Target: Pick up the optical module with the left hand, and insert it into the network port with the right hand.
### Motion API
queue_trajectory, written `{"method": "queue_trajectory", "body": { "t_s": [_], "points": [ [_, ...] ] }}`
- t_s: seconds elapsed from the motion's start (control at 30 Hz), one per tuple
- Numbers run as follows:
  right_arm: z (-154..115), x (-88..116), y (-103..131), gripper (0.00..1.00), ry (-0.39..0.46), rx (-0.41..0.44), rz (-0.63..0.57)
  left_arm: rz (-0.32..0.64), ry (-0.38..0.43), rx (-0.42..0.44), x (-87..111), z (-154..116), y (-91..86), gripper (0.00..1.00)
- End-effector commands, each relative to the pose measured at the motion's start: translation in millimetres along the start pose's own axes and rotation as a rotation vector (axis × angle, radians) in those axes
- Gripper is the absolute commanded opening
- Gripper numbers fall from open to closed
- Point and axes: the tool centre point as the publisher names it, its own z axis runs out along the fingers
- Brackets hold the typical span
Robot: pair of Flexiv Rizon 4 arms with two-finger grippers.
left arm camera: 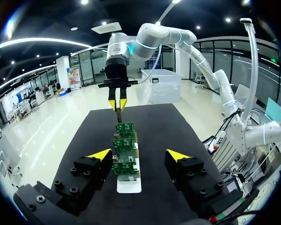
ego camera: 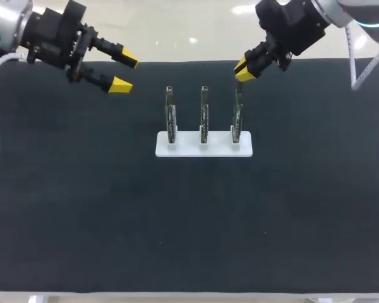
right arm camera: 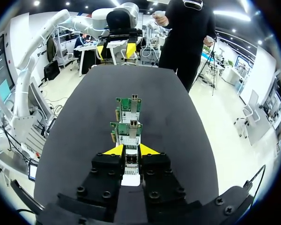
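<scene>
A white holder [ego camera: 189, 150] at mid-table carries three upright green circuit boards [ego camera: 204, 117], each with a metal network port on top. My right gripper [ego camera: 242, 69] hangs just above the rightmost board [ego camera: 237, 120]. In the right wrist view this gripper [right arm camera: 131, 150] is shut on a small grey metal optical module [right arm camera: 131, 163] that fills the narrow gap between its fingers, in line with the boards [right arm camera: 129, 131] ahead. My left gripper [ego camera: 125, 72] is wide open and empty at the far left, well away from the holder; the row of boards [left arm camera: 124, 143] lies ahead of its fingers [left arm camera: 139, 154].
A black mat [ego camera: 189, 221] covers the whole table. Nothing else lies on it, so wide bare mat surrounds the holder on all sides. The table's front edge runs along the near side of the head view.
</scene>
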Motion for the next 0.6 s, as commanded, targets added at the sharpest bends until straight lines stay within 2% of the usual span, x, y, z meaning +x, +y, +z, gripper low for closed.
{"method": "queue_trajectory", "body": {
  "t_s": [0.03,0.33,0.37,0.4,0.43,0.6],
  "points": [
    [-1,-5,-1,1.00,0.005,-0.003,-0.002,-0.001,0.004,0.000,-0.4,0,0.5,1.00],
    [-7,-15,-1,1.00,0.033,0.000,0.005,-0.001,0.004,0.000,-0.4,0,0.5,1.00],
    [-8,-15,-2,0.98,0.034,0.000,0.006,-0.001,0.004,0.000,-0.4,0,0.5,1.00],
    [-8,-16,-2,0.66,0.036,0.000,0.006,-0.001,0.004,0.000,-0.4,0,0.5,1.00],
    [-8,-16,-2,0.00,0.041,-0.003,0.004,-0.001,0.004,0.000,-0.4,0,0.5,1.00],
    [-9,-17,-4,0.00,0.057,-0.017,-0.005,-0.001,0.004,0.000,-0.4,0,0.5,1.00]
  ]
}}
